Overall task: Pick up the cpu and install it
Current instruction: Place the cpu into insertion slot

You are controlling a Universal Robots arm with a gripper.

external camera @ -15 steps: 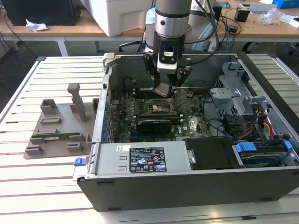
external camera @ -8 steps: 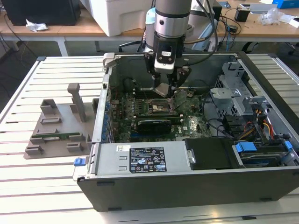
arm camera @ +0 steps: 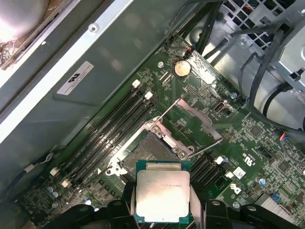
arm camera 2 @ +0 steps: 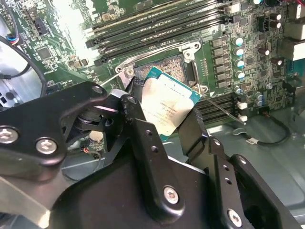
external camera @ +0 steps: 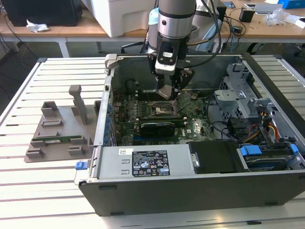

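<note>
The cpu, a flat square chip with a silvery top and thin green rim, hangs a little above the motherboard with my gripper shut on its two opposite edges. Black fingers flank it in both wrist views. Just beyond the chip lies the open black socket, its metal bracket swung up and its lever out to the side. In the exterior view the gripper is inside the open computer case, holding the cpu tilted above the socket.
Memory slots run beside the socket. A black card and the power supply sit nearer the case front. A drive cage and cables crowd the exterior view's right. A grey fixture stands on the slatted table at the left.
</note>
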